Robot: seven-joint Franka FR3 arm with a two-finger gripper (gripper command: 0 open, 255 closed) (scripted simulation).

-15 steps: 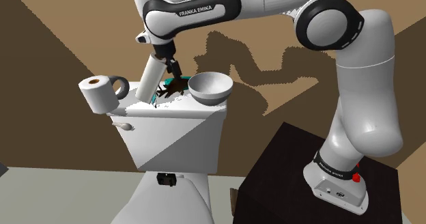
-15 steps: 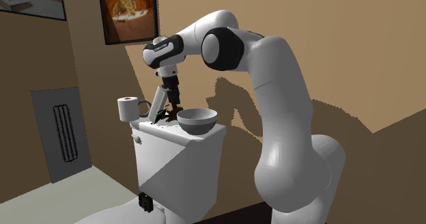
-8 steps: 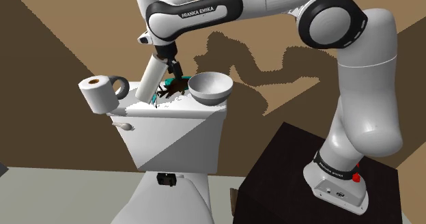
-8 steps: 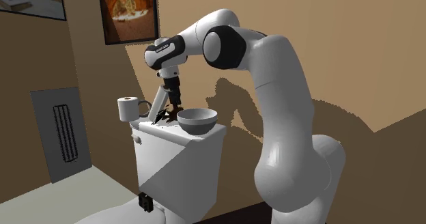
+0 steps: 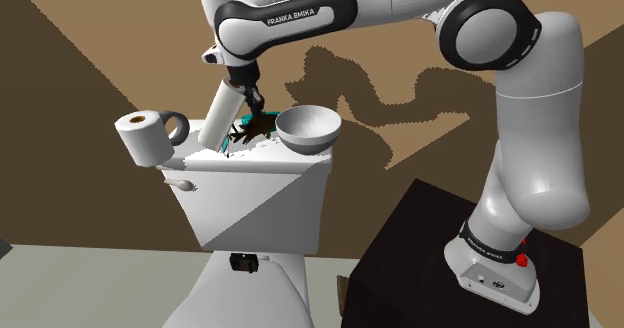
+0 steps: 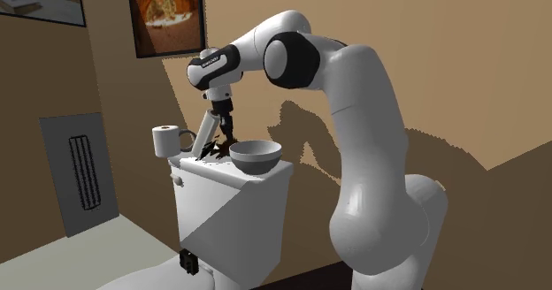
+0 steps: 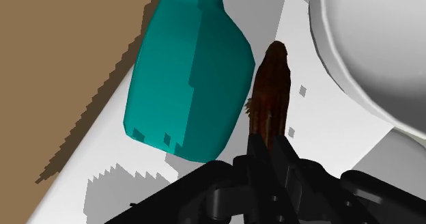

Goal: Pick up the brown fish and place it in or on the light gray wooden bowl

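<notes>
On the toilet tank lid (image 5: 205, 166): the brown fish (image 5: 252, 127) sits in the upper centre of the shoulder view. It is just left of the grey bowl (image 5: 308, 128) and close beside a teal bottle (image 7: 188, 72).
Gripper (image 7: 271, 151): closed on the near end of the fish, whose body sticks out ahead of the fingers. Whether the fish has left the lid I cannot tell.
Step in hand: by my reading, the lift that follows the grasp.
How to do it well: rise straight up first, so the fish clears the bottle without nudging it. Go high enough to pass the bowl's rim, then carry the fish toward the right of the shoulder view and let go low over the hollow.
Risk: the hold is at one end, so the fish may swing or slip, and a slow carry would help.
Bowl: upright with its mouth facing up, and it looks empty.
Mug (image 5: 176, 126): at the left of the lid, just behind the paper roll (image 5: 142, 136); its inside is hidden.
</notes>
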